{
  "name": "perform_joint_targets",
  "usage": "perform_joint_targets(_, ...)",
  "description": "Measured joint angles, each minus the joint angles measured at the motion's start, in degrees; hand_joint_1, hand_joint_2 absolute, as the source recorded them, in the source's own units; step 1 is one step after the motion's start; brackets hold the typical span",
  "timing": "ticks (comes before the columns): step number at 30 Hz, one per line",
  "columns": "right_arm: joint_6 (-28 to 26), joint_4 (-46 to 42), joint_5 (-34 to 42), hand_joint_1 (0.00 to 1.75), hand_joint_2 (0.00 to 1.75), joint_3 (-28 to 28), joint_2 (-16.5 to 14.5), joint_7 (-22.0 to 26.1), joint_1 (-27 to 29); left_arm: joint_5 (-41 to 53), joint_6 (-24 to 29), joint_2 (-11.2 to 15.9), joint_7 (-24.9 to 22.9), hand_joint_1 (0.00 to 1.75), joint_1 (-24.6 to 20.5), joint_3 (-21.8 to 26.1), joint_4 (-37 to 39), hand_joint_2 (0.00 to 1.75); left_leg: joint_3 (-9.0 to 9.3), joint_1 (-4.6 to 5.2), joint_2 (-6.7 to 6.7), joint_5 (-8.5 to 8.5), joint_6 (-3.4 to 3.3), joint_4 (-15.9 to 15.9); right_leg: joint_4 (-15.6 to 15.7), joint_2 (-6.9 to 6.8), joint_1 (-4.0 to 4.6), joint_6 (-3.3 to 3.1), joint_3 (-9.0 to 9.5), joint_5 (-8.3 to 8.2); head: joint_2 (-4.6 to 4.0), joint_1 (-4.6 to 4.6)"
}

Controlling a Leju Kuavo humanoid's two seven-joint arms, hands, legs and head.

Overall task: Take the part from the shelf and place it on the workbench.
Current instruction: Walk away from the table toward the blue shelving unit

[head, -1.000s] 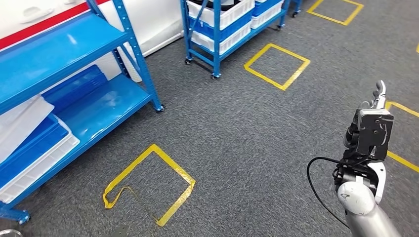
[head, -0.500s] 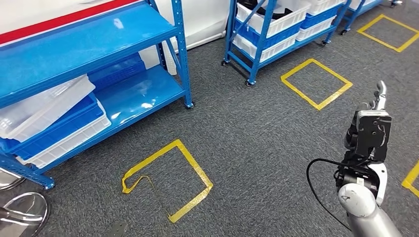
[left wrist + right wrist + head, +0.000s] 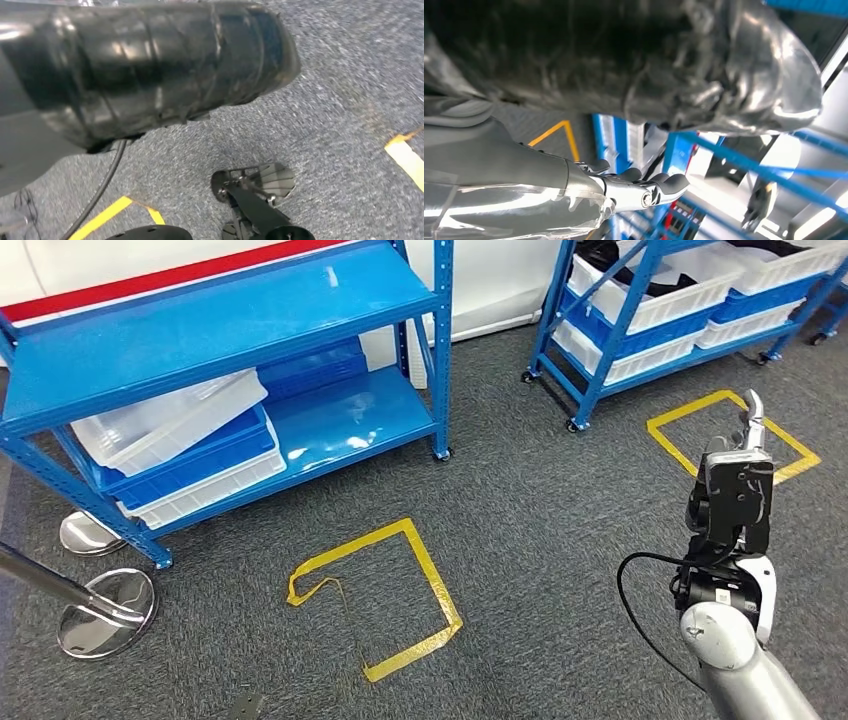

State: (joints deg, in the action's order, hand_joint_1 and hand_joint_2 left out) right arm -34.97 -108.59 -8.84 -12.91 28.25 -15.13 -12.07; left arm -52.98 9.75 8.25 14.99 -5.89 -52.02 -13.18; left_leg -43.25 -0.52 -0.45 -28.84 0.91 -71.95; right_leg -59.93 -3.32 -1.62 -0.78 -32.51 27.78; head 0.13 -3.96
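Your camera has swung since the earlier frames: the whole scene slid rightward as the robot turned, so the blue shelf (image 3: 230, 330) now sits more squarely ahead. That is body motion, not the things moving.

Progress, as a judgement: early. Nothing is taken yet and no workbench is visible, so approach, grasp, carry and placing all remain.

Largest first. Grey carpet floor (image 3: 520, 530), short nubby pile, matte. The near shelf is painted steel, glossy flat decks on perforated uprights. On its lower deck lie stacked shallow trays (image 3: 180, 455), white and blue plastic, one tilted on top. A second blue rack (image 3: 640, 300) stands beyond, holding white bins with dark contents. You cannot tell which item is the part; presumably it is on one of these racks, well apart from either hand.

Yellow tape square (image 3: 385, 595) on the carpet, one corner peeled and curling. Round polished metal bases (image 3: 105, 600) stand at the shelf's foot.

Right hand (image 3: 735, 480) is raised, fingers extended, grasping nothing. Left hand (image 3: 150, 70) shows as a dark glossy ribbed cover; its fingers are hidden, so you cannot tell its state.
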Motion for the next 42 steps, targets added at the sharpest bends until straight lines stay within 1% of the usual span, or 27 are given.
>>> perform_joint_targets(2, 0.10, -0.11, -0.09, 0.00, 0.00, -0.05, 0.02, -0.14, -0.33, -0.04, -0.02, -0.01, 0.20, 0.00, 0.02, 0.00, 0.00, 0.00, 3.84, 0.33, 2.19, 3.56, -0.42, 7.55, 0.02, -1.48, 0.16, 0.39, 0.75, 0.60, 0.00, -0.01)
perform_joint_targets(4, 0.13, -0.33, -0.15, 0.00, 0.00, -0.07, 0.09, -0.25, -0.71, -0.12, -0.03, -0.01, 0.47, 0.00, -0.08, 0.00, 0.00, 0.00, 6.15, 0.89, 4.02, 4.82, -1.26, 12.24, 0.10, -2.73, 0.53, 0.95, 1.31, 1.12, 0.00, 0.04)
perform_joint_targets(5, 0.14, -0.42, -0.16, 0.00, 0.00, -0.09, 0.16, -0.32, -0.82, -0.18, -0.04, -0.01, 0.57, 0.00, -0.07, 0.00, 0.01, 0.00, 6.26, 1.15, 4.00, 4.53, -1.64, 12.62, 0.26, -3.32, 0.72, 1.25, 1.54, 1.28, 0.00, 0.07)
perform_joint_targets(7, 0.31, -0.60, -0.17, 0.00, 0.00, -0.14, 0.31, -0.51, -1.02, -0.32, -0.05, -0.02, 0.68, 0.00, 0.15, 0.00, 0.01, 0.00, 6.49, 0.94, 2.49, 4.60, -2.27, 13.09, 0.54, -3.97, 0.77, 1.88, 2.13, 1.71, 0.00, 0.11)
perform_joint_targets(9, 0.55, -0.90, -0.25, 0.00, 0.00, -0.20, 0.52, -0.64, -1.25, -0.40, -0.06, -0.05, 0.77, 0.00, 0.26, 0.00, 0.01, 0.00, 7.29, 0.53, 1.21, 4.78, -2.95, 13.95, -1.70, -1.58, 0.55, 2.39, 1.56, 3.21, 0.00, 0.29)
perform_joint_targets(11, 0.71, -1.08, -0.30, 0.00, 0.00, -0.25, 0.80, -0.72, -1.33, -0.44, -0.09, -0.11, 0.84, 0.00, 0.04, 0.00, 0.01, 0.00, 7.83, 0.34, -0.04, 4.74, -3.46, 14.41, -8.28, 1.81, 0.44, 2.47, -1.73, 6.10, 0.00, 0.65)
perform_joint_targets(12, 0.80, -1.10, -0.28, 0.00, 0.00, -0.26, 0.92, -0.77, -1.26, -0.45, -0.10, -0.15, 0.84, 0.00, -0.09, 0.00, 0.01, 0.00, 7.92, 0.37, -0.77, 4.63, -3.60, 14.41, -11.93, 2.55, 0.47, 2.45, -3.90, 7.33, 0.00, 0.76)
perform_joint_targets(13, 0.98, -1.09, -0.03, 0.00, 0.00, -0.28, 0.98, -0.86, -1.15, -0.46, -0.12, -0.18, 0.86, 0.00, -0.15, 0.00, 0.01, 0.00, 8.02, 0.41, -1.40, 4.50, -3.73, 14.35, -14.36, 2.87, 0.49, 2.44, -5.61, 7.72, 0.00, 0.84)
perform_joint_targets(14, 1.32, -1.09, 0.60, 0.00, 0.00, -0.30, 1.06, -0.95, -1.05, -0.50, -0.13, -0.21, 0.92, 0.00, -0.13, 0.00, 0.01, 0.00, 8.15, 0.45, -2.04, 4.33, -3.79, 14.22, -14.84, 2.98, 0.49, 2.43, -6.46, 6.92, 0.00, 0.87)
perform_joint_targets(15, 1.76, -1.09, 1.66, 0.00, 0.44, -0.31, 1.14, -1.03, -1.04, -0.57, -0.13, -0.22, 1.00, 0.00, -0.08, 0.00, 0.02, 0.44, 8.29, 0.46, -2.59, 4.12, -3.77, 14.03, -13.26, 3.03, 0.47, 2.40, -6.29, 5.07, 0.00, 0.88)
perform_joint_targets(17, 2.79, -1.07, 4.65, 0.00, 1.31, -0.33, 1.27, -1.14, -1.18, -0.86, 0.08, -0.23, 1.17, 0.00, 0.03, 0.00, 0.02, 1.31, 8.49, 0.45, -3.57, 3.51, -3.48, 13.40, -6.44, 3.47, 0.34, 2.33, -4.00, 0.48, 0.00, 0.91)
perform_joint_targets(18, 3.13, -1.03, 5.90, 0.00, 1.75, -0.37, 1.31, -1.17, -1.24, -1.10, 0.27, -0.23, 1.17, 0.00, 0.03, 0.00, 0.02, 1.75, 8.38, 0.52, -3.97, 3.21, -3.21, 12.95, -3.43, 3.85, 0.32, 2.24, -2.85, -0.74, 0.00, 0.92)
perform_joint_targets(19, 3.43, -0.95, 6.90, 0.00, 1.75, -0.43, 1.36, -1.35, -1.27, -1.35, 0.50, -0.23, 1.10, 0.00, 0.02, 0.00, 0.02, 1.75, 8.18, 0.57, -4.28, 3.05, -2.91, 12.65, -1.58, 4.19, 0.34, 2.11, -2.17, -1.25, 0.00, 0.91)
perform_joint_targets(22, 4.11, -0.52, 8.38, 0.00, 1.75, -0.83, 1.45, -2.36, -1.35, -1.97, 1.15, -0.22, 0.68, 0.00, 0.26, 0.00, 0.02, 1.75, 7.67, 0.62, -4.59, 2.99, -2.20, 12.58, -0.76, 4.38, 0.35, 1.37, -1.93, -1.07, 0.00, 0.88)
perform_joint_targets(24, 4.16, -0.25, 8.80, 0.00, 1.75, -1.18, 1.50, -2.77, -1.39, -2.05, 1.70, -0.26, 0.30, 0.00, 0.28, 0.00, 0.02, 1.75, 7.01, 0.70, -3.12, 1.97, -1.64, 11.05, -0.40, 4.06, 0.09, 0.75, -1.63, -1.18, 0.00, 0.69)
perform_joint_targets(26, 3.96, 0.00, 9.02, 0.00, 1.75, -1.47, 1.58, -2.92, -1.37, -2.04, 2.26, -0.30, -0.27, 0.00, 0.00, 0.01, 0.02, 1.75, 4.22, 0.58, -1.11, -0.69, -1.05, 5.28, -0.23, 3.56, 0.07, 0.24, -1.32, -1.11, 0.00, 0.43)
perform_joint_targets(27, 3.83, 0.14, 9.03, 0.00, 1.75, -1.63, 1.61, -2.93, -1.32, -2.04, 2.51, -0.30, -0.65, 0.00, -0.11, 0.01, 0.02, 1.75, 2.20, 0.45, -0.63, -2.05, -0.86, 1.51, -0.25, 3.31, 0.11, 0.10, -1.26, -1.04, 0.00, 0.31)
perform_joint_targets(28, 3.68, 0.29, 8.94, 0.00, 1.75, -1.76, 1.63, -2.96, -1.25, -2.04, 2.73, -0.29, -1.12, 0.00, -0.13, 0.02, 0.02, 1.75, 0.41, 0.35, -0.42, -2.78, -0.72, -1.54, -0.28, 3.09, 0.14, 0.02, -1.21, -0.96, 0.00, 0.31)
perform_joint_targets(29, 3.53, 0.45, 8.64, 0.00, 1.75, -1.88, 1.63, -3.08, -1.18, -2.06, 2.90, -0.29, -1.69, 0.00, -0.08, 0.02, 0.02, 1.75, -0.57, 0.30, -0.35, -2.53, -0.68, -2.83, -0.28, 2.91, 0.14, -0.01, -1.13, -0.87, 0.00, 0.31)
perform_joint_targets(30, 3.32, 0.60, 8.06, 0.00, 1.75, -1.95, 1.63, -3.32, -1.14, -2.10, 2.98, -0.29, -2.43, 0.00, -0.04, 0.02, 0.02, 1.75, -0.41, 0.29, -0.32, -1.19, -0.74, -1.82, -0.29, 2.76, 0.15, 0.00, -1.00, -0.76, 0.00, 0.29)
perform_joint_targets(31, 3.13, 0.72, 7.25, 0.00, 1.75, -2.00, 1.63, -3.62, -1.14, -2.14, 3.03, -0.28, -3.13, 0.00, -0.01, 0.02, 0.02, 1.75, 0.78, 0.30, -0.27, 0.84, -0.89, 1.09, -0.28, 2.64, 0.16, 0.06, -0.80, -0.62, 0.00, 0.31)
perform_joint_targets(33, 2.87, 0.87, 5.70, 0.00, 1.75, -2.19, 1.66, -4.18, -1.25, -2.21, 3.08, -0.23, -4.17, 0.00, -0.05, 0.02, 0.02, 1.75, 4.40, 0.54, 0.03, 4.10, -1.47, 8.86, -0.28, 2.44, 0.28, 0.34, -0.40, -0.28, 0.00, 0.32)
perform_joint_targets(34, 2.89, 0.97, 5.27, 0.00, 1.75, -2.31, 1.68, -4.31, -1.28, -2.17, 3.11, -0.20, -4.42, 0.00, -0.08, 0.03, 0.02, 1.75, 5.64, 0.71, 0.14, 4.68, -1.72, 11.33, -0.24, 2.39, 0.35, 0.57, -0.32, -0.17, 0.00, 0.34)
perform_joint_targets(36, 3.22, 1.66, 4.99, 0.00, 1.75, -2.57, 1.66, -4.40, -1.14, -1.61, 3.12, -0.17, -4.73, 0.00, 0.10, 0.29, 0.02, 1.75, 6.47, 1.02, 0.13, 4.43, -2.04, 12.82, -0.04, 2.30, 0.50, 1.13, -0.22, -0.05, 0.00, 0.35)
perform_joint_targets(39, 4.55, 4.06, 4.97, 0.00, 1.75, -2.78, 1.58, -3.87, -0.21, 0.63, 2.78, -0.33, -5.23, 0.00, 0.95, 1.31, 0.02, 1.75, 7.19, 0.66, 0.00, 4.67, -2.83, 13.79, -0.61, 2.38, 0.47, 2.04, -0.19, 0.80, 0.00, 0.43)
perform_joint_targets(40, 5.09, 5.05, 4.99, 0.00, 1.75, -2.78, 1.55, -3.58, 0.20, 1.58, 2.59, -0.44, -5.39, 0.00, 1.11, 1.69, 0.02, 1.75, 7.47, 0.52, 0.00, 4.80, -3.17, 14.19, -2.48, 2.52, 0.47, 2.26, -1.03, 1.95, 0.00, 0.50)
perform_joint_targets(42, 6.17, 7.26, 5.10, 0.00, 1.75, -2.79, 1.34, -2.97, 1.20, 3.44, 2.16, -0.71, -5.69, 0.00, 1.20, 2.55, -0.05, 1.75, 7.64, 0.55, -0.02, 4.79, -3.65, 14.39, -9.05, 2.79, 0.43, 2.58, -4.34, 5.08, 0.00, 0.60)
